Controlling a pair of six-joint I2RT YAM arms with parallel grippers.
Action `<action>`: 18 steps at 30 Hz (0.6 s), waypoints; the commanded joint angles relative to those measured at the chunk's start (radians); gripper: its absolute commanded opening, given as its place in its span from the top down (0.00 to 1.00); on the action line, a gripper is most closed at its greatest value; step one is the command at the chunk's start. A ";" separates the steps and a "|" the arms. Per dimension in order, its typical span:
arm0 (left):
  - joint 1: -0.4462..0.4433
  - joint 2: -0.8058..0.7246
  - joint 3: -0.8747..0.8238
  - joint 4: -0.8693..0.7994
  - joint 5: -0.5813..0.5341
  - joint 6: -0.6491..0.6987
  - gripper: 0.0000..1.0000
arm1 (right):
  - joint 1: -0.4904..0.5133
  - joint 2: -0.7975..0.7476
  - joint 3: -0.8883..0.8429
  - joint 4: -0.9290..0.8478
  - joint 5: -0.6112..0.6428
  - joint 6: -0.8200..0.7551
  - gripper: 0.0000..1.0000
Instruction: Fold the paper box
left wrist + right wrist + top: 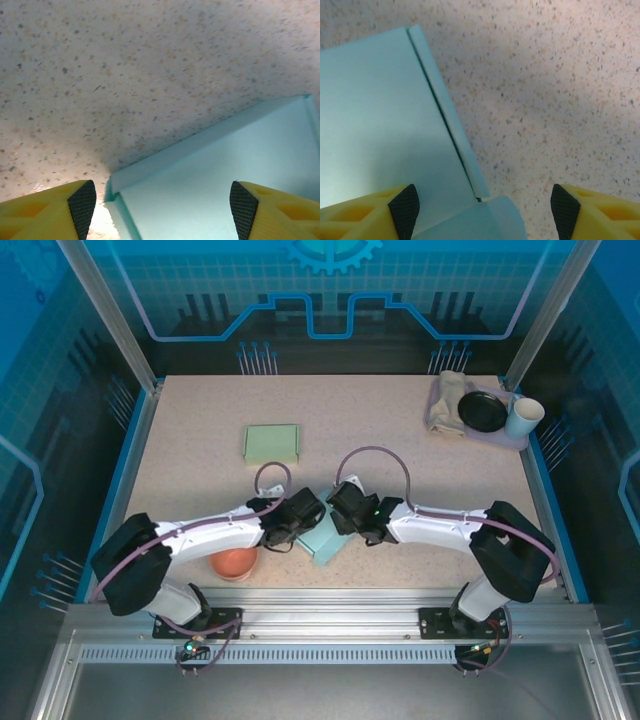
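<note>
—Reaching in from both sides, are they?
—Yes. Both arms stretch low over the counter (pixel 400 470) and bend inward, so their wrists meet near its front middle, right over the pale teal paper box (pixel 327 543).
—What are the left fingers (pixel 300 523) doing?
—They stand released, spread wide. In the left wrist view one black pad (pixel 82 207) hangs over bare counter and the other over the paper box (pixel 225 190), whose raised corner sits between them. Nothing is pinched.
—And the right fingers (pixel 345 518)?
—Released too, spread just as wide. In the right wrist view one pad (pixel 404 210) is above the paper box (pixel 375 110), and the other is above the speckled surface. A folded side flap runs along the box edge between them.
—So where does the box lie?
—Flat on the counter, beneath both wrists, turned at an angle to the front edge.
—What else sits there?
—An orange bowl (pixel 235 563) beside the left forearm. A flat pale green square (pixel 272 443) lies farther back. In the far right corner a tray (pixel 520 440) carries a crumpled cloth (pixel 445 400), a black disc (pixel 483 411) and a light blue cup (pixel 524 417).
—The room?
—Beige speckled top, aluminium posts, and blue-lit panels with a gear emblem (pixel 330 252) at the back.
</note>
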 commanded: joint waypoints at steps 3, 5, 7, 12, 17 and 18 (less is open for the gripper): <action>-0.023 0.097 -0.002 0.033 0.005 -0.023 0.27 | -0.061 -0.058 -0.107 0.054 -0.110 0.072 0.26; -0.022 0.136 0.014 0.064 0.013 -0.023 0.27 | -0.077 -0.109 -0.156 0.088 -0.146 0.098 0.27; -0.018 0.189 0.047 0.089 0.016 -0.016 0.29 | -0.082 -0.157 -0.195 0.110 -0.160 0.113 0.28; 0.039 0.309 0.160 0.118 0.020 0.060 0.31 | -0.094 -0.259 -0.231 0.096 -0.181 0.105 0.28; 0.064 0.369 0.253 0.152 -0.005 0.207 0.31 | -0.214 -0.328 -0.230 0.067 -0.293 0.089 0.28; 0.066 0.378 0.269 0.155 -0.010 0.233 0.32 | -0.231 -0.333 -0.229 0.064 -0.305 0.092 0.28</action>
